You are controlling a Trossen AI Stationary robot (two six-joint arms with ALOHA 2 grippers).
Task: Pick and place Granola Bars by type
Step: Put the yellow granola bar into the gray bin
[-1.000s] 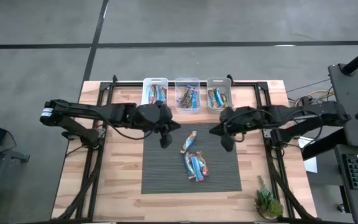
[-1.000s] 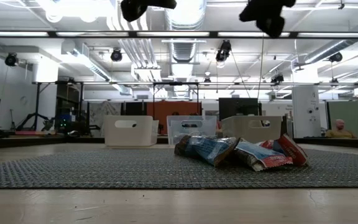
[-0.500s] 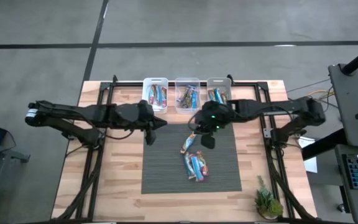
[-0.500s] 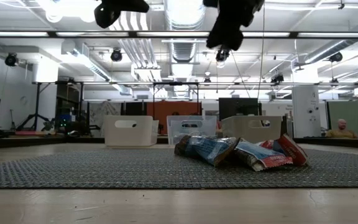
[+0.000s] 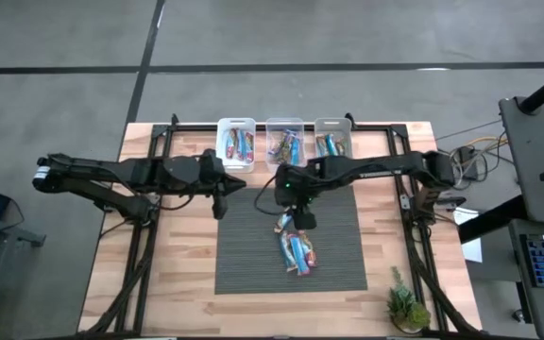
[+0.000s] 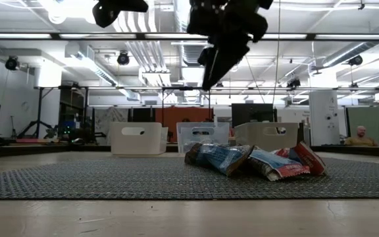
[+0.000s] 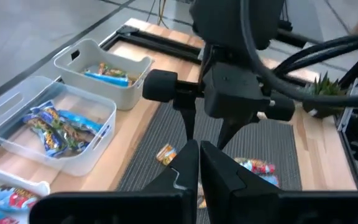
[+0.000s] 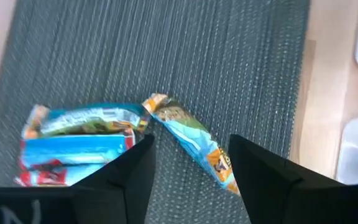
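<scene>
- Granola Bars (image 5: 297, 247) lie clustered on the dark mat (image 5: 244, 255), others in three bins (image 5: 284, 142) beyond the mat.
- Right gripper (image 8: 188, 168) hangs spread above the mat's bars.
- Left gripper (image 5: 219, 204) waits pressed together at the mat's edge.

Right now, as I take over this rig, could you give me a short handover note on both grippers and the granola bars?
Right gripper: open and empty, above the mat, aimed at the single granola bar lying apart from the others.
Left gripper: shut, holding nothing, waiting over the mat's left edge.
Done: the three bins at the table's far edge each hold some bars already.
Left: the single bar plus the small pile of bars on the mat. Nothing is gripped yet, so the next pick has still to be made.
</scene>
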